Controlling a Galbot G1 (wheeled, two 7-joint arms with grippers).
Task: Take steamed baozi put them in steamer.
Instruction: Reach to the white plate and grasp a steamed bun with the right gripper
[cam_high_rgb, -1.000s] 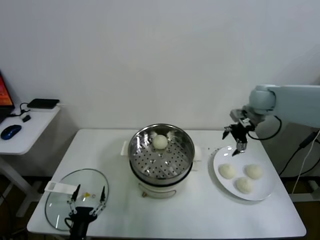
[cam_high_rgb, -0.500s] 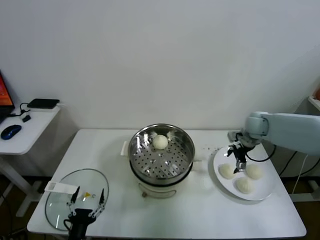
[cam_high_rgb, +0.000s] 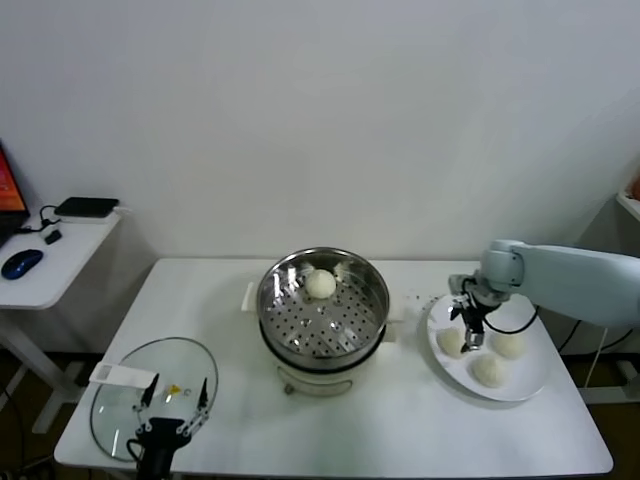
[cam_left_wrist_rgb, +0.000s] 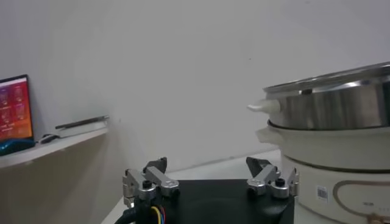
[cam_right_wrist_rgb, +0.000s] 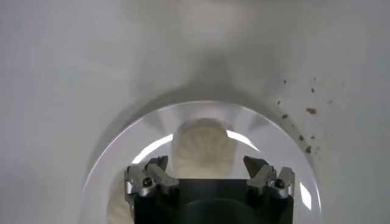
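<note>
One baozi (cam_high_rgb: 320, 284) lies at the back of the steel steamer (cam_high_rgb: 322, 318) at the table's middle. Three more baozi lie on the white plate (cam_high_rgb: 455, 375) at the right: left (cam_high_rgb: 450, 343), right (cam_high_rgb: 509, 345), front (cam_high_rgb: 488, 371). My right gripper (cam_high_rgb: 468, 332) is open and low over the left one. In the right wrist view that baozi (cam_right_wrist_rgb: 204, 146) lies between and just past the open fingers of the right gripper (cam_right_wrist_rgb: 207, 164), on the plate (cam_right_wrist_rgb: 140, 131). My left gripper (cam_high_rgb: 175, 400) is open and empty, parked at the front left.
A round glass lid (cam_high_rgb: 120, 405) lies under the left gripper at the table's front left corner. The left wrist view shows the left gripper (cam_left_wrist_rgb: 207, 164) open, with the steamer (cam_left_wrist_rgb: 332, 100) on its cream base off to one side. A side desk (cam_high_rgb: 50, 260) stands at the far left.
My right gripper has come down and to the left, from above the plate's back edge to just over the left baozi. The left arm has not moved.
</note>
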